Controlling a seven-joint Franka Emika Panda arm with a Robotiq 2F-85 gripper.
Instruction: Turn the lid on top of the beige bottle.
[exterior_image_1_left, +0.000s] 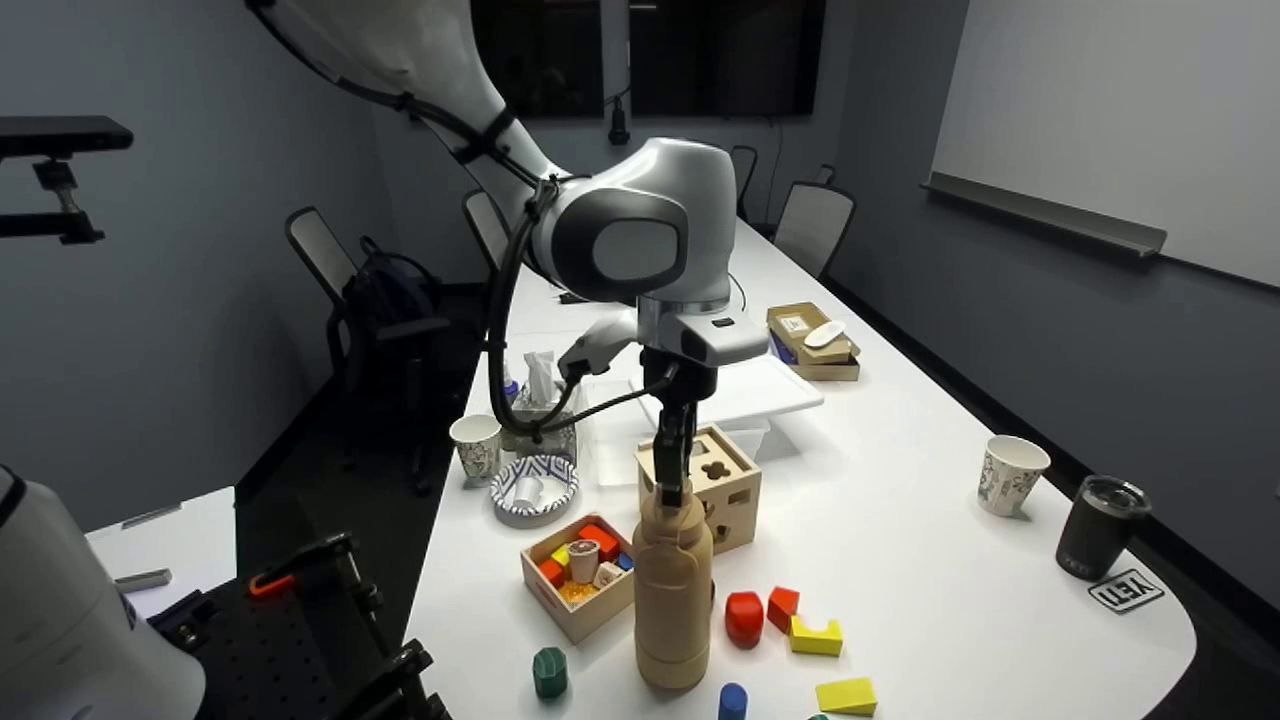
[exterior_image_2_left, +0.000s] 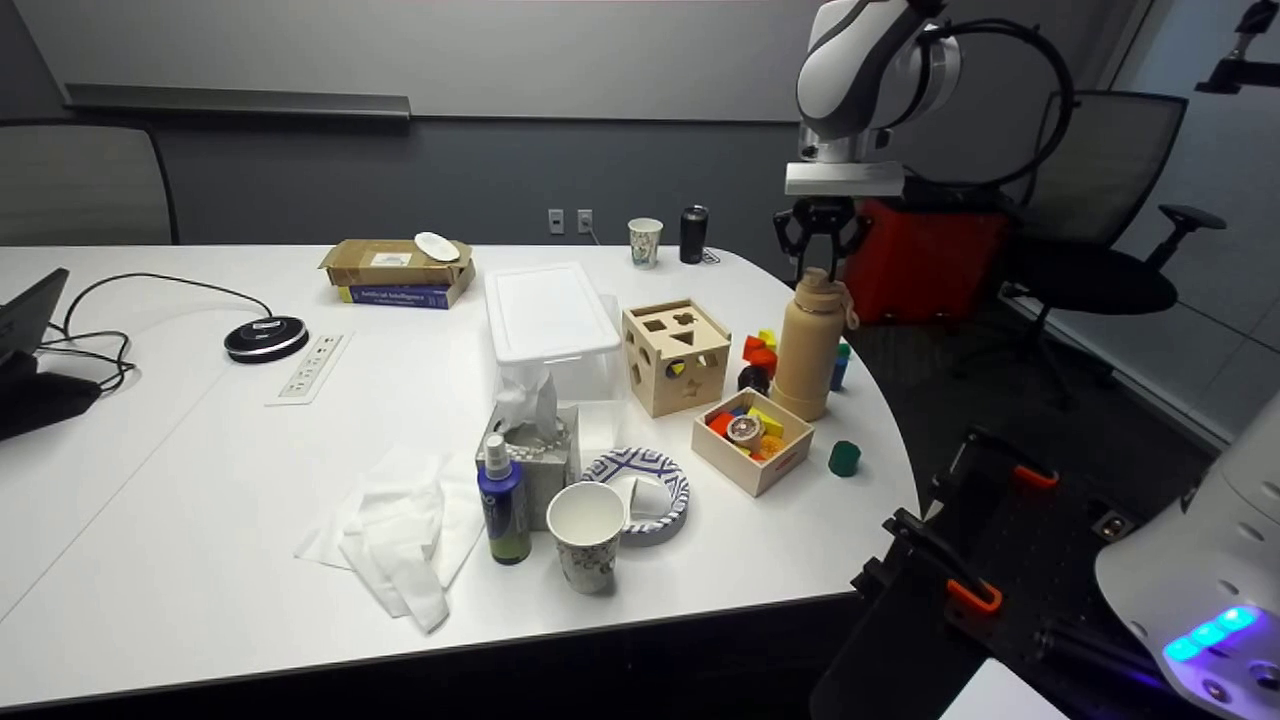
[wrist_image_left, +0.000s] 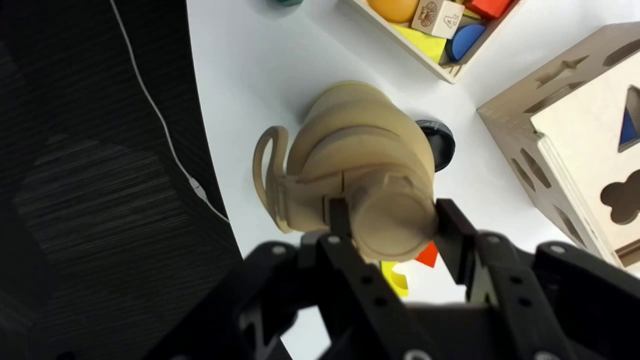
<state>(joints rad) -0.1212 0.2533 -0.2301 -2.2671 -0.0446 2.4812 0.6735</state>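
Gripper (wrist_image_left: 394, 215) is pinching lid (wrist_image_left: 392, 229) from both sides.
Beige bottle (exterior_image_2_left: 803, 350) is standing upright beneath; wooden cube (exterior_image_2_left: 694, 362) is sitting lower, nearby.

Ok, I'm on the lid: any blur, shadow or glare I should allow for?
Wrist view: the black fingers and the lid look a little soft, the wooden cube sharper; a soft shadow falls on the table beside the beige bottle. In an exterior view, the white cloth nearly washes out against the table, and blue lights glow on the robot base.
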